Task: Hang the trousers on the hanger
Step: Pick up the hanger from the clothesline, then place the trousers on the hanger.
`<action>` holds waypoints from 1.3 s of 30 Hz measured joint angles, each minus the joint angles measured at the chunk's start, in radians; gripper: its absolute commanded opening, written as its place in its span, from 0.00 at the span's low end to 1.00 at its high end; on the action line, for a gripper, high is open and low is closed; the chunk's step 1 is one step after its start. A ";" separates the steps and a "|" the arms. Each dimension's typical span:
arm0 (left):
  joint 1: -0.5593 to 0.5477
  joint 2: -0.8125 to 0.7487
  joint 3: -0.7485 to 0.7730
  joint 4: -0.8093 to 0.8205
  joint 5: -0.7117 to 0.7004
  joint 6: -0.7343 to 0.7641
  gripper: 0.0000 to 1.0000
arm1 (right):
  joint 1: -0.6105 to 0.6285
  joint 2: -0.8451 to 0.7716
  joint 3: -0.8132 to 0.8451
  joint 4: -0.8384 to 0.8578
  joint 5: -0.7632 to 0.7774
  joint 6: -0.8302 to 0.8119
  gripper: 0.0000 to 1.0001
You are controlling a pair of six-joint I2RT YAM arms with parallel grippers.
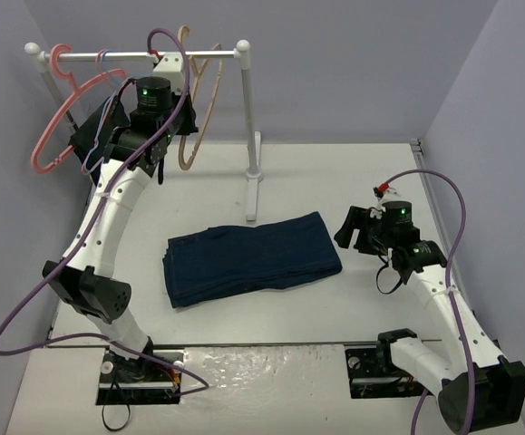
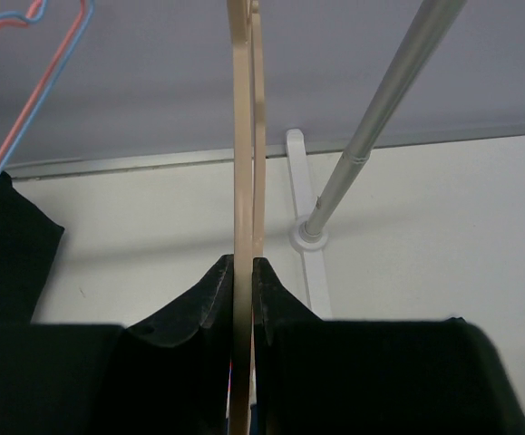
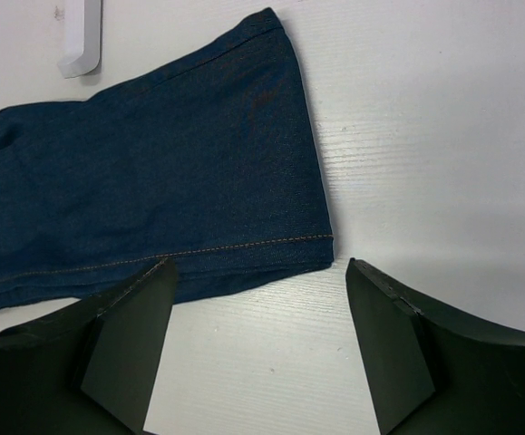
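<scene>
Table: white surface, carrying a white clothes rack at the rear left, its foot standing on the tabletop.

Trousers: dark navy denim, folded into a flat, roughly rectangular stack. They lie at mid-table, in front of the rack's foot and apart from it. In the right wrist view the hem end lies flat, with a line of orange-brown stitching. They are not on any hanger.

Hanger: light tan wood, hung from the rack's rail near its right end and seen nearly edge-on.

Pink plastic hanger: at the rail's left end. Thin wire hangers, blue and red, hang just beside it.

Black shape: below the wire hangers; a cloth.

Left gripper: raised to the rack, jaws closed together on the wooden hanger, whose edge runs up between the two fingers.

Right gripper: low over the table at the trousers' right end, jaws standing wide apart and holding nothing. One finger overlaps the hem edge in view; contact with the cloth cannot be determined.
</scene>
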 measured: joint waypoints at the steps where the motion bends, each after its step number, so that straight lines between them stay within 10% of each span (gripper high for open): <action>1: 0.000 -0.009 0.000 0.000 -0.002 0.003 0.00 | 0.000 0.000 0.000 0.000 0.000 0.000 0.73; 10: 0.000 -0.104 -0.075 -0.042 -0.040 0.011 0.00 | 0.000 0.001 -0.001 0.001 0.001 -0.008 0.73; 26: -0.020 -0.775 -0.788 -0.092 -0.004 -0.111 0.00 | 0.001 0.234 0.002 0.100 -0.009 -0.030 0.72; 39: -0.460 -0.786 -1.194 0.094 -0.168 -0.369 0.00 | 0.002 0.487 -0.001 0.290 -0.018 -0.046 0.65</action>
